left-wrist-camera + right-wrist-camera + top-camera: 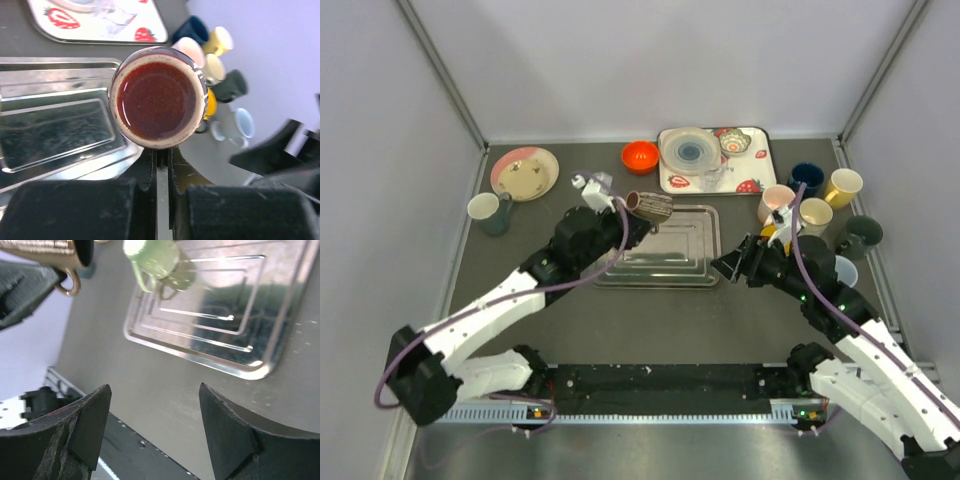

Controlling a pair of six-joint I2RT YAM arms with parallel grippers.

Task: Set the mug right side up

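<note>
A brown ribbed mug [649,206] hangs on its side in the air over the back left corner of the metal tray [670,262]. My left gripper [623,217] is shut on the mug. In the left wrist view the mug's base [159,97] faces the camera, showing a glossy dark red underside, and the gripper [161,152] pinches the mug near its base with the fingers almost touching. My right gripper [733,263] stands open and empty at the tray's right edge. In the right wrist view its fingers [155,390] hover over bare table, and the mug [45,252] with its ring handle shows at the top left.
A cluster of mugs [815,205] stands at the right. At the back are a strawberry-print tray [755,170] with dishes, an orange bowl [640,156] and a pink plate [525,172]. A teal mug [490,211] stands at the left. Walls enclose the table.
</note>
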